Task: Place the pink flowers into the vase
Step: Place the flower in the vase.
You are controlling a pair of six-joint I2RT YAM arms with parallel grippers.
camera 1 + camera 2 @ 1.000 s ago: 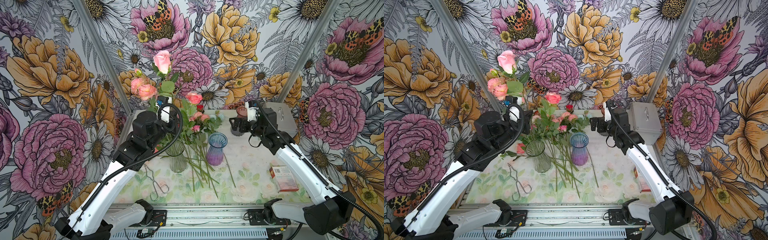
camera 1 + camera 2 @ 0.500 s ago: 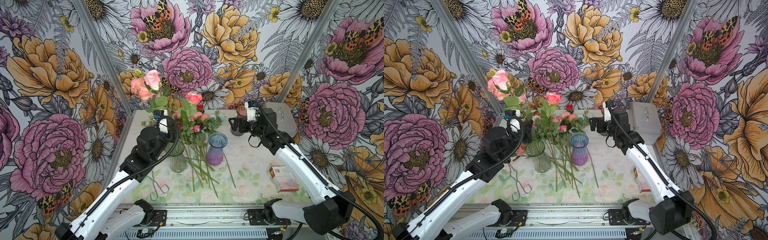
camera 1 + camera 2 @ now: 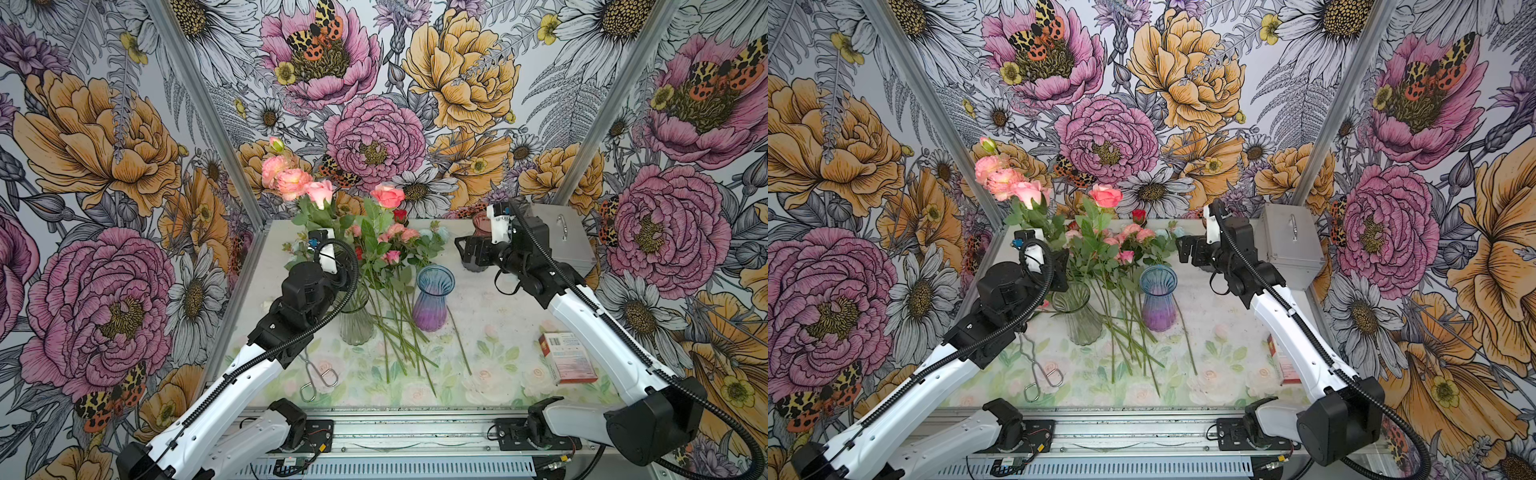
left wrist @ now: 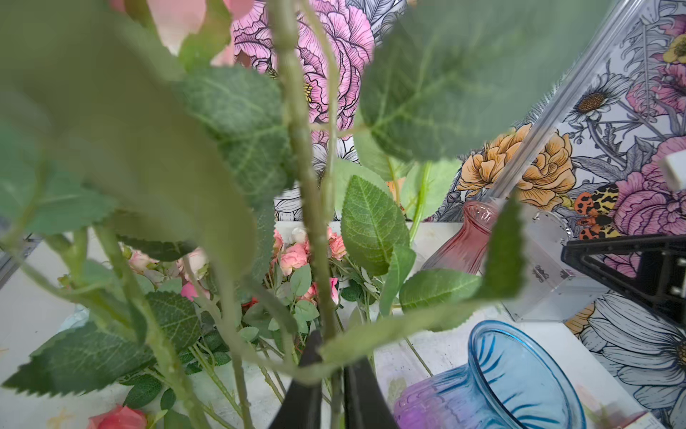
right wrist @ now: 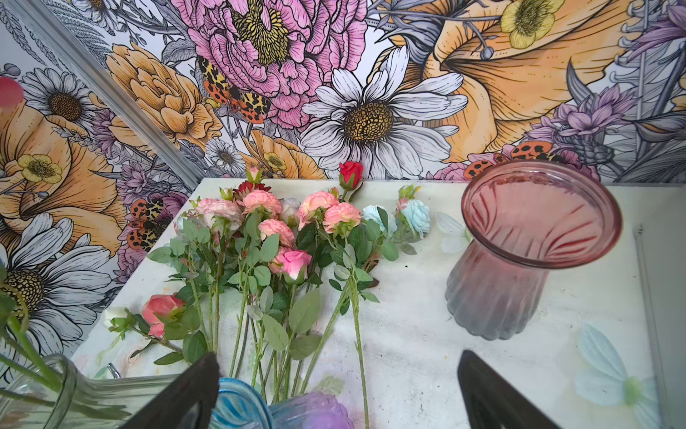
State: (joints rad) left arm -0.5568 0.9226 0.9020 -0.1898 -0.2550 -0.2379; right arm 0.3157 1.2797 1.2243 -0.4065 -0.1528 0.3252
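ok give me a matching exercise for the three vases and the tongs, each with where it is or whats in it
Things:
1. clear vase
2. blue and purple vase
3. pink vase
4. tongs

Places or states:
a. lies flat near the front of the table
b. stands at the back beside the grey metal box
c. holds stems of the pink flowers
d. stands empty in the middle

Pairs: 1-c, 2-d, 3-b, 4-a

Clear vase (image 3: 356, 324) glossy ribbed glass; box (image 3: 569, 245) matt brushed metal
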